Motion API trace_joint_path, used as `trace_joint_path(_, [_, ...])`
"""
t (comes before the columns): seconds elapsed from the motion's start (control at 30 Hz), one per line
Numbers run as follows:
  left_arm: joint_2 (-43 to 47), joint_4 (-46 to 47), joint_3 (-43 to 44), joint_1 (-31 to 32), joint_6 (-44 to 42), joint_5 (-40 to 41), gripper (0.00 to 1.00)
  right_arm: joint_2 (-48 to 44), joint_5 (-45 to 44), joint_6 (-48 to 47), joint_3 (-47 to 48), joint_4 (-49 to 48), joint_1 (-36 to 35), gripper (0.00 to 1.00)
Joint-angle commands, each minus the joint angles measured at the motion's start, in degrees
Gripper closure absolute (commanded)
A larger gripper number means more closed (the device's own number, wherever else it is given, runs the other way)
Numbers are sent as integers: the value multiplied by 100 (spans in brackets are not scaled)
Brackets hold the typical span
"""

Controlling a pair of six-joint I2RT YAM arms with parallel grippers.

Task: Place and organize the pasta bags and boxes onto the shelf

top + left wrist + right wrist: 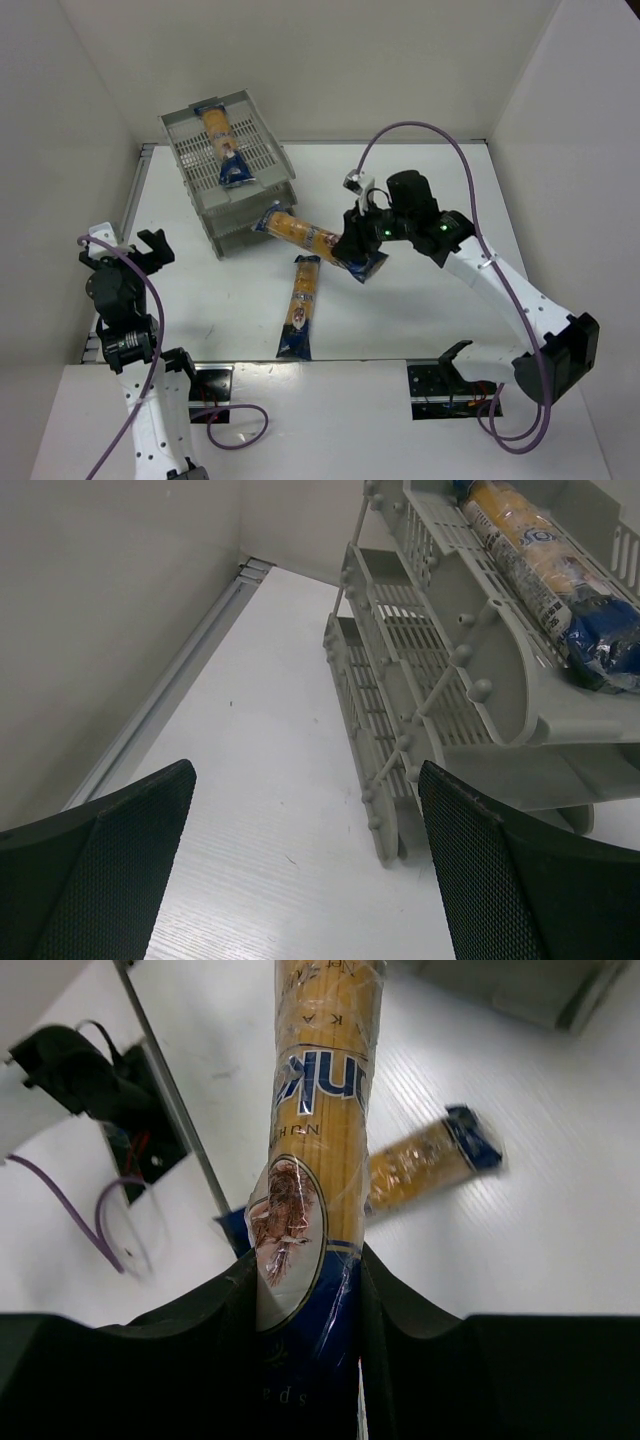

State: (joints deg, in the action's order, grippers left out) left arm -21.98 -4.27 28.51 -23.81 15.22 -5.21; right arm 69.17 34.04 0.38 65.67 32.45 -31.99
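The grey three-tier shelf point(205, 200) stands at the back left, also in the left wrist view point(430, 670). One pasta bag point(222, 145) lies in its top tray, also seen in the left wrist view point(540, 570). My right gripper point(352, 247) is shut on a second pasta bag point(305, 232) near its blue end, holding it with its far end at the shelf's front; it fills the right wrist view point(320, 1160). A third bag point(300, 305) lies on the table, also in the right wrist view point(425, 1165). My left gripper point(120, 250) is open and empty, left of the shelf.
White walls enclose the table on the left, back and right. A metal rail point(170, 680) runs along the left wall. The arm bases and purple cables point(235, 425) sit at the near edge.
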Motion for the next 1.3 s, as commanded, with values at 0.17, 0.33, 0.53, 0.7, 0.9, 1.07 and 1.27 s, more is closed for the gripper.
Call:
trace_joint_path(0.17, [-61, 155, 216, -141, -19, 47, 1, 1071, 24, 700, 1070, -1426, -457, 100])
trace_joint_path(0.33, [-61, 155, 155, -193, -19, 108, 1, 1617, -205, 726, 1632, -1548, -528, 100])
trace_joint_path(0.53, [-61, 208, 50, -247, -19, 108, 1, 2214, -424, 1306, 2335, -1829, -528, 100])
trace_joint_path(0.7, [-114, 383, -4, -360, 33, 222, 1, 2793, -1275, 1658, 2503, -1830, -729, 100])
trace_joint_path(0.9, [-62, 445, -56, -414, 33, 302, 1, 3375, -2593, 2720, 2740, -1760, -1020, 100])
trace_joint_path(1.07, [-8, 550, -118, -414, 33, 302, 1, 3997, -2947, 3293, 3407, -1601, -1134, 100])
trace_joint_path(1.27, [-8, 673, -232, -519, -28, 302, 1, 4631, -3377, 3416, 4454, -1347, -1363, 100])
